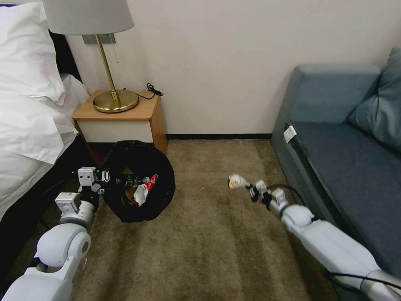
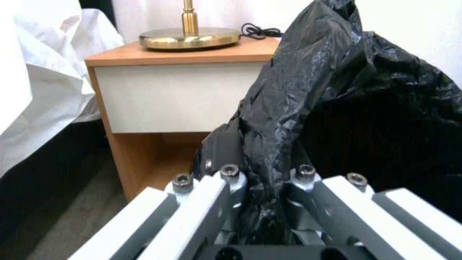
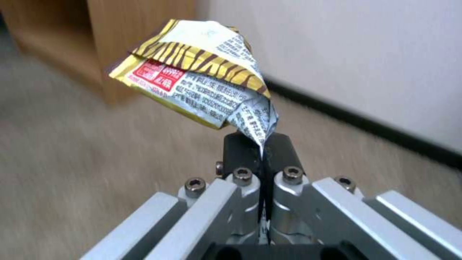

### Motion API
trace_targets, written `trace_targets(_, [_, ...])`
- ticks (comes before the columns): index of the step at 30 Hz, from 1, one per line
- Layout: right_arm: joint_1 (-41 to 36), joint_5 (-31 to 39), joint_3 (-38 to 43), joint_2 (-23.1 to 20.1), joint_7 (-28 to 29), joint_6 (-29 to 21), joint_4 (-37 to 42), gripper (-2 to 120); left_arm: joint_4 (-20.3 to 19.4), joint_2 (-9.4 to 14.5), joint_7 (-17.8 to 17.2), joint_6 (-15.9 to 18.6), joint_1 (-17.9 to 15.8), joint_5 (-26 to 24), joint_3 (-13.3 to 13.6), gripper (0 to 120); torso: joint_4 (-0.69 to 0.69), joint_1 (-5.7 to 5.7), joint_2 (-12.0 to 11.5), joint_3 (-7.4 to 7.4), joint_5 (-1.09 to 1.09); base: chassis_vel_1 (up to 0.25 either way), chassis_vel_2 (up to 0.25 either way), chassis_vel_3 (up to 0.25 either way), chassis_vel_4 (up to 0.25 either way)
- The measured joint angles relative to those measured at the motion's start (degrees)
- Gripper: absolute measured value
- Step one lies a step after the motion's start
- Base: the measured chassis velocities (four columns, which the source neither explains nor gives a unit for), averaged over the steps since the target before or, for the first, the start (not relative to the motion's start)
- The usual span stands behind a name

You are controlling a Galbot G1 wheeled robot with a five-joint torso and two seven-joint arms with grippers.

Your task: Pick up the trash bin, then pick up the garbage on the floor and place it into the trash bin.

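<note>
Right wrist: right gripper (image 3: 262, 144) apparently pinching wrapper (image 3: 197, 72).

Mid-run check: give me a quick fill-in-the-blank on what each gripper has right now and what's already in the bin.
1. The left gripper is shut on the trash bin's black ____.
2. The right gripper pinches a yellow-striped ____ above the carpet.
3. Inside the bin lies a ____-and-white packet.
4. The bin hangs in front of the wooden ____, under the lamp.

Missing words: bag; wrapper; red; nightstand
</note>
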Motion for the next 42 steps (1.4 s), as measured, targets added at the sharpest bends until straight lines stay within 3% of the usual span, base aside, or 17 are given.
trace_targets(6, [1.99,7.41,0.62,1.26,-1.17,0.21,5.05,0,1.08,0.03,-0.15,-0.03,-0.96,-0.20,-0.01,4,-0.01,0.00,0.00,0.00,0.00,0.000,0.000,0.000,0.000])
trace_targets(11, [2.62,16.08,0.83,1.96,-5.56,0.51,11.65,0,1.84,-0.05,-0.29,-0.06,-1.75,-0.43,0.12,4,0.00,0.00,0.00,0.00,-0.01,0.000,0.000,0.000,0.000])
trace_targets(20, [5.10,26.07,-5.06,5.11,-10.57,0.23,21.99,0,2.43,0.35,-0.63,-0.06,-2.96,-1.28,0.42,4,0.00,0.00,0.00,0.00,-0.01,0.000,0.000,0.000,0.000])
trace_targets(27, [9.83,30.49,-9.17,11.95,-10.50,-0.16,22.24,0,2.44,0.33,-0.88,-0.05,-3.28,-2.10,0.69,4,0.01,0.00,0.00,0.00,-0.02,0.000,0.000,0.000,0.000])
trace_targets(29, [12.59,32.07,-11.11,16.18,-10.09,-0.46,22.02,0,2.44,0.00,-0.94,-0.05,-3.41,-2.57,0.95,4,0.02,0.00,0.00,0.00,-0.02,0.000,0.000,0.000,0.000])
trace_targets(32, [13.60,32.77,-12.01,17.88,-9.76,-0.62,21.87,0,2.45,-0.19,-0.93,-0.05,-3.52,-2.72,1.07,4,0.02,0.00,0.01,0.00,-0.02,0.000,0.000,0.000,0.000])
trace_targets(34, [14.65,33.75,-14.11,21.51,-8.59,-0.95,21.01,0,2.47,-0.51,-0.89,-0.05,-3.78,-2.81,1.27,4,0.01,0.00,0.00,0.00,-0.02,0.000,0.000,0.000,0.000])
trace_targets(42, [11.38,32.04,-18.02,24.60,-7.89,-0.08,17.34,0,2.27,-0.67,-0.85,-0.30,-3.26,-2.87,0.84,4,-0.01,0.00,0.01,0.00,0.00,0.000,0.000,0.000,0.000])
